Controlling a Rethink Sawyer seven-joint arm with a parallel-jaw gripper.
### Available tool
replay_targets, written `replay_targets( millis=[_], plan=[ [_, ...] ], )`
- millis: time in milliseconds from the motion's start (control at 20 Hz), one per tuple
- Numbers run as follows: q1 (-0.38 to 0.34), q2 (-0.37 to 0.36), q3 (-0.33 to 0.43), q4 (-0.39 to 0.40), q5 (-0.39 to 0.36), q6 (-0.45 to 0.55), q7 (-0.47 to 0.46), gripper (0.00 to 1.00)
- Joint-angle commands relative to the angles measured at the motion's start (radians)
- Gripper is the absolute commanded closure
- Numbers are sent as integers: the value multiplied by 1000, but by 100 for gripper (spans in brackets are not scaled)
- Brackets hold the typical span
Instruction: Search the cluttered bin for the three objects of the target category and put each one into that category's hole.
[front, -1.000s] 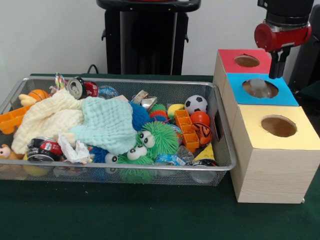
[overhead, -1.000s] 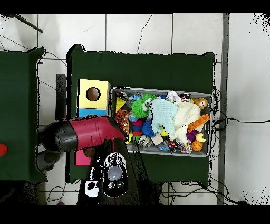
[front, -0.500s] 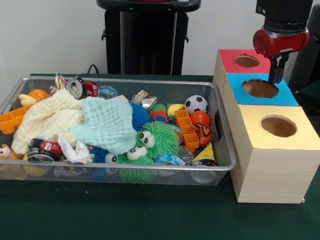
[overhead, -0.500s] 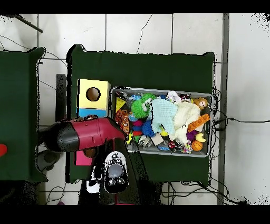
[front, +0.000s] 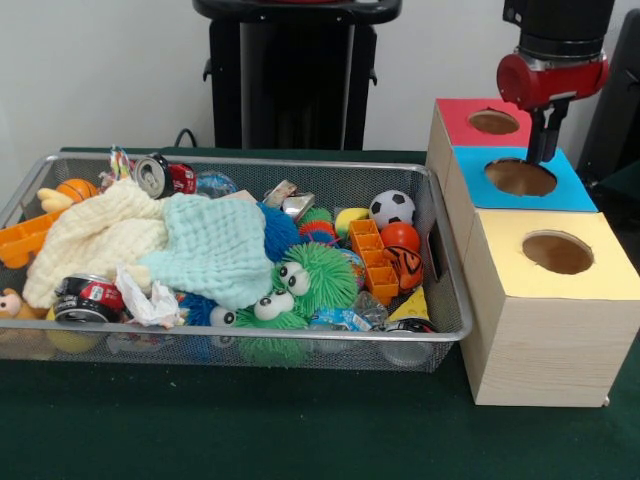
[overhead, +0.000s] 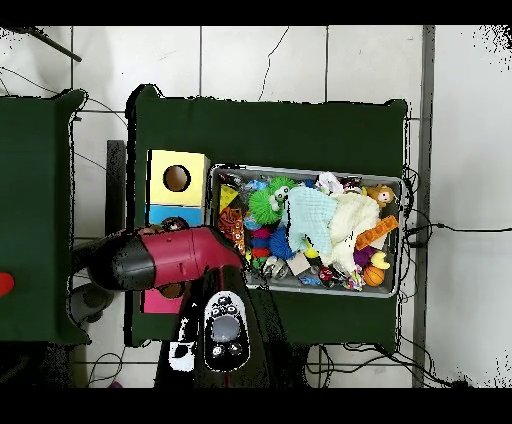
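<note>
The red and black arm's gripper (front: 541, 150) is held above the round hole of the blue-topped wooden box (front: 523, 180); whether its jaws are parted cannot be told. The silver wire-mesh bin (front: 440, 300) is seen beside the boxes, filled with toys, cans and two cloths.

The arm (front: 553, 45) has a black cylindrical link ending in a glossy red wrist collar. Below the collar hang narrow dark jaws. From overhead its long link is red with a black end.

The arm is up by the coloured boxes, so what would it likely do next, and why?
Probably swing across to the wire bin for another object. The gripper hangs above the blue box's hole with nothing visible in it, while the toys lie in the bin.
</note>
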Motion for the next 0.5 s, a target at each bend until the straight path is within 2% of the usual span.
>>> replay_targets(
  millis=[50,350,500],
  plan=[
    [-95,-57,53,18,10,159,31,100],
    [-174,-62,98,-7,7,197,-24,100],
    [-218,-51,119,-10,-6,182,-49,100]
  ],
)
